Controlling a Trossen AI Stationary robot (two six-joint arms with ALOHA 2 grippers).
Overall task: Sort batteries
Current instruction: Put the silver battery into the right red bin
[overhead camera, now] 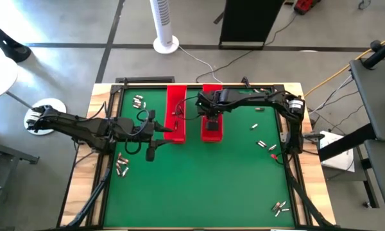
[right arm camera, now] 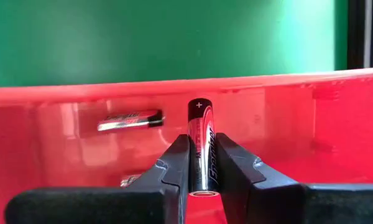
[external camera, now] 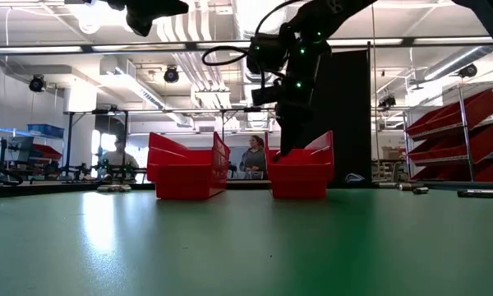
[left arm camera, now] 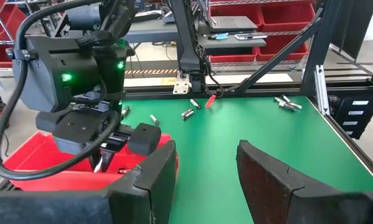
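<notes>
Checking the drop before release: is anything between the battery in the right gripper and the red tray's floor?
Nothing visible blocks it. The right gripper holds a black-and-silver cylindrical battery over the red plastic tray; another silver battery lies off to one side.

Green-topped bench [overhead camera: 199, 186] with wooden edge. Carries two red trays [overhead camera: 176, 113] side by side toward the far edge, plus scattered batteries [overhead camera: 122, 165] in small clusters near both sides.
</notes>
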